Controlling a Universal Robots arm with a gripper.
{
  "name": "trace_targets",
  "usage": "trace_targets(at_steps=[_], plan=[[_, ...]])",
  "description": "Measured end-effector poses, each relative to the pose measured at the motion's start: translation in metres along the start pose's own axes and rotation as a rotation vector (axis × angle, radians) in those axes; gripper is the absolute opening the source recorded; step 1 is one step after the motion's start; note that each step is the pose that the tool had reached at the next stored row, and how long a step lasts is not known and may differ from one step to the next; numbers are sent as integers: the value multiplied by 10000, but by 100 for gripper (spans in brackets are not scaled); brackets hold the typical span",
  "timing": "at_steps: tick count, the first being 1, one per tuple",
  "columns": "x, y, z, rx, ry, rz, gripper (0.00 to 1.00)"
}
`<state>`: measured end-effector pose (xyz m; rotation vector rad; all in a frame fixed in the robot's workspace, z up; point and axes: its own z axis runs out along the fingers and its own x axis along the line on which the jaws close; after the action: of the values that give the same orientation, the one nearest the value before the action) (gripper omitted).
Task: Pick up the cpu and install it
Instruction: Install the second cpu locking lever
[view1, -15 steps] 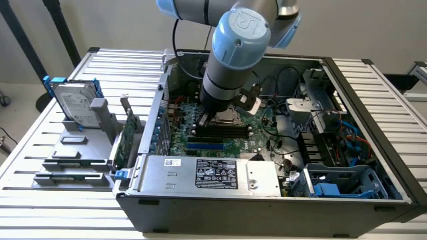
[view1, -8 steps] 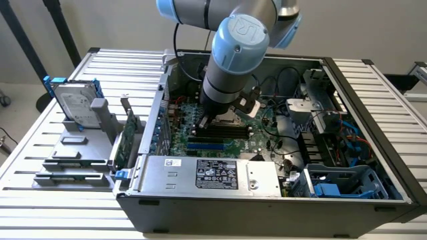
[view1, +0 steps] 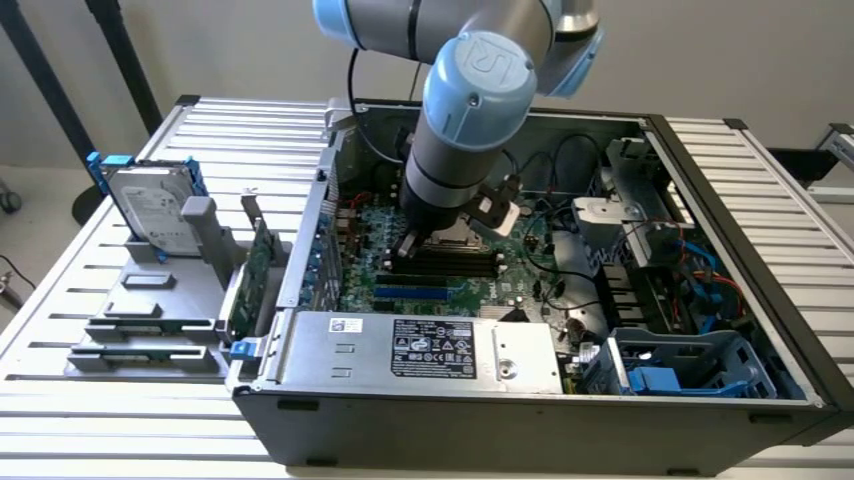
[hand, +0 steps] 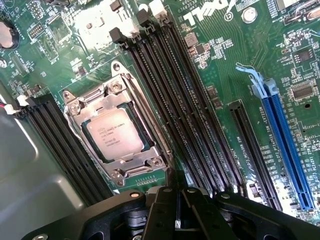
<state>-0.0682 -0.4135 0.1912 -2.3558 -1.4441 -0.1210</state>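
**CPU seated in socket, pincer shut above board**

Pincer (hand: 177, 210) body sits closest in the wrist view, black, fingers pressed together and holding nothing. Just beyond its tip lies the cpu (hand: 115, 134), flat in the metal socket frame (hand: 116, 131), silver top facing up, printed lettering visible. It is square, no long axis; its edges run parallel to the black memory slots (hand: 185, 110) beside it. A blue slot (hand: 286, 142) lies well apart.

Exterior view: arm (view1: 461, 140) reaches down into the open computer case (view1: 534, 400) on the desk (view1: 787, 170), over the green motherboard (view1: 441, 285). A hard drive (view1: 150, 208) stands in a grey rack at the exterior view's left, outside the case.
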Motion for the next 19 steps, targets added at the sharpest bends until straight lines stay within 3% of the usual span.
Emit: trace_targets(at_steps=[9, 12, 15, 19], plan=[[-2, 2, 10, -32, 13, 106, 11], [-2, 3, 11, -53, -28, 119, 11], [-2, 3, 10, -80, -109, 135, 11], [-1, 0, 5, -70, -157, 154, 11]])
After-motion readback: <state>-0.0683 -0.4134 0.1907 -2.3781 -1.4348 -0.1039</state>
